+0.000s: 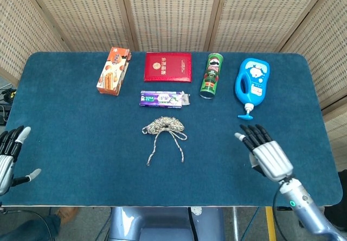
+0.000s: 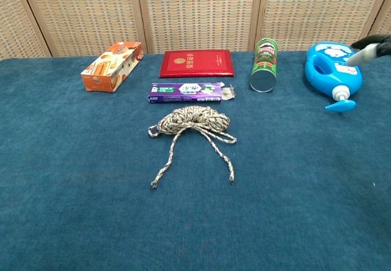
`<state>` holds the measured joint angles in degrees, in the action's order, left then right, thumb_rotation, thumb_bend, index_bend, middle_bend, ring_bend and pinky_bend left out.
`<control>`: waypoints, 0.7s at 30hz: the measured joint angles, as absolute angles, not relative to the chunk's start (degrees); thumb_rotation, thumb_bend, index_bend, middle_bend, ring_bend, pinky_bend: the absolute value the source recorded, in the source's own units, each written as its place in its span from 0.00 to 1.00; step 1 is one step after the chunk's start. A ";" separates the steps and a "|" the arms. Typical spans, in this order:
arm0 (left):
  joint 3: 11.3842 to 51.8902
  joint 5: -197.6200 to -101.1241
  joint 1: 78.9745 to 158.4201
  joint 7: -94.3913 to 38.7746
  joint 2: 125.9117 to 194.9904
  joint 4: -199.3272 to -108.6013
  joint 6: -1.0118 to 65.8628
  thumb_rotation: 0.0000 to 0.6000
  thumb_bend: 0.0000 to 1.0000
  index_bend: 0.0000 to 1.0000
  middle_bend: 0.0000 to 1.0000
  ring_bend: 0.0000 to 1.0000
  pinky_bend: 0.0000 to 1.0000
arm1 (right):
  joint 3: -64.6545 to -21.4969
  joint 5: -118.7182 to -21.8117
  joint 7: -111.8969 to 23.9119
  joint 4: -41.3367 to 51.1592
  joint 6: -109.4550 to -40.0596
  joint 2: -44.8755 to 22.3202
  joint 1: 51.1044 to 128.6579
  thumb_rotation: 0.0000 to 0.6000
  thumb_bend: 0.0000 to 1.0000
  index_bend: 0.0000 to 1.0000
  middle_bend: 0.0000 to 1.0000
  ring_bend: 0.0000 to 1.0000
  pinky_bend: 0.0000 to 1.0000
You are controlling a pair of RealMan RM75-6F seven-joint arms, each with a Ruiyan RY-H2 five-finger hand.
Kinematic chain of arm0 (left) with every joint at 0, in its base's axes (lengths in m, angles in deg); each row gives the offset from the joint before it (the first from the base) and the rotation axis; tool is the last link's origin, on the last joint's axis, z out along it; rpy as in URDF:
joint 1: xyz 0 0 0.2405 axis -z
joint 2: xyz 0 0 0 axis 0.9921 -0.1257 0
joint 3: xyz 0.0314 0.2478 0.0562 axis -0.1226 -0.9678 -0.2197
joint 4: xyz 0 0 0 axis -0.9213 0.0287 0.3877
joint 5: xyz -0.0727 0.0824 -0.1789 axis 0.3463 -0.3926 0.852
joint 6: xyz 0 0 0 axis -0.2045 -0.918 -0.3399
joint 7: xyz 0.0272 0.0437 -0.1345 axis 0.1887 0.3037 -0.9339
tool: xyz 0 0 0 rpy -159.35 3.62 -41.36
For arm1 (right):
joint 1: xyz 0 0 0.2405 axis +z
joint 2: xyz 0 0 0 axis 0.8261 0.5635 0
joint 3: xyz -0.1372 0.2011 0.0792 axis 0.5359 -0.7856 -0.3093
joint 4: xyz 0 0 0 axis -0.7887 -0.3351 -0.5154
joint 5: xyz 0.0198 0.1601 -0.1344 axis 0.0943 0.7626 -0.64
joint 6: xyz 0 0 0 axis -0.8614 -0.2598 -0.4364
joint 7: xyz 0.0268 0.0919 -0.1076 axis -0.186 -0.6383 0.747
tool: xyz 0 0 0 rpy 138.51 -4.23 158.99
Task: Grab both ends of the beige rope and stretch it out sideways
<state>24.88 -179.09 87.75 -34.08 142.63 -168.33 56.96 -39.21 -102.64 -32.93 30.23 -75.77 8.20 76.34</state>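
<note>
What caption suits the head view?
Right hand open above the table, beige rope lying bundled and untouched.

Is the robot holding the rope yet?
No, the beige rope lies loose on the table, with the right hand and left hand both open and away from it.
</note>
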 measured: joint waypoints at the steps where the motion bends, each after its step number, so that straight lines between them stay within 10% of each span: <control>1: 24.93 -178.92 87.87 -33.90 142.66 -168.39 56.68 1.00 0.00 0.00 0.00 0.00 0.00 | -39.43 -102.48 -32.39 30.43 -73.41 8.00 77.91 1.00 0.83 0.14 0.00 0.00 0.00; 21: 25.35 -176.06 90.06 -29.56 143.72 -169.43 51.53 1.00 0.00 0.00 0.00 0.00 0.00 | -43.61 -87.56 -16.90 28.33 -48.22 -5.63 99.75 1.00 0.86 0.20 0.00 0.00 0.00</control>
<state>25.35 -176.06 90.06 -29.56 143.72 -169.43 51.53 -43.61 -87.56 -16.90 28.33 -48.22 -5.63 99.75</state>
